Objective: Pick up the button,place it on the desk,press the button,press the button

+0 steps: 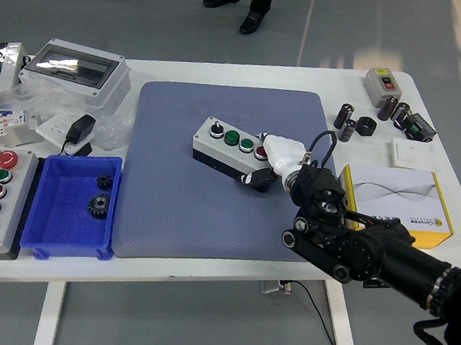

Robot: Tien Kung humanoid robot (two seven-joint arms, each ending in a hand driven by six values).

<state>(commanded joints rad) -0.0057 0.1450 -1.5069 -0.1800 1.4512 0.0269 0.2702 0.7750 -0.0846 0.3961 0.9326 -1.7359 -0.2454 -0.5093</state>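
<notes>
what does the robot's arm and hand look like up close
The right arm is glossy black, built from rounded cylindrical segments with round silver-rimmed joint caps. A thin black cable loops over the wrist. The right hand is white and smooth, unlike the arm.
</notes>
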